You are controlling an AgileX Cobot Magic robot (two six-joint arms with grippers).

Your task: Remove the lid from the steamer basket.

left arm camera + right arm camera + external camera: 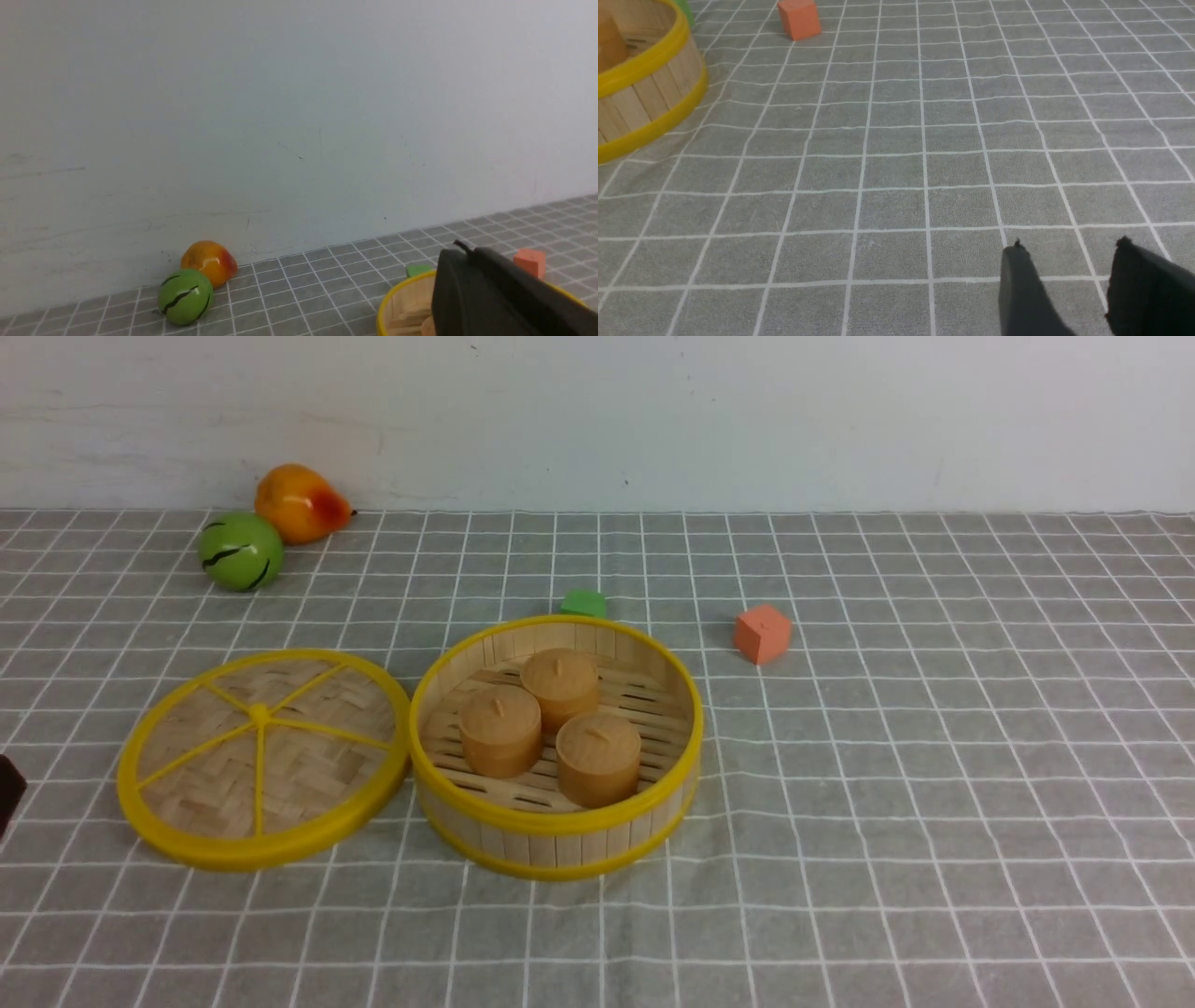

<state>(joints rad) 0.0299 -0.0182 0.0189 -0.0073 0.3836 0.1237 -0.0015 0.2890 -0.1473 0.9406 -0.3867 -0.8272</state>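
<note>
Lid (261, 756) flat on cloth at lower left, just beside open basket (560, 847) at centre holding three tan buns (597, 756); left gripper (462, 254) closed, empty; right gripper (1071, 247) open, empty.

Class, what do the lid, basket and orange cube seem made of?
Lid: matte woven bamboo, herringbone weave; smooth yellow rim, likely plastic. Basket: pale wooden slats, visible seams; similar yellow rims. Cube: matte, soft edges, perhaps foam.
</note>
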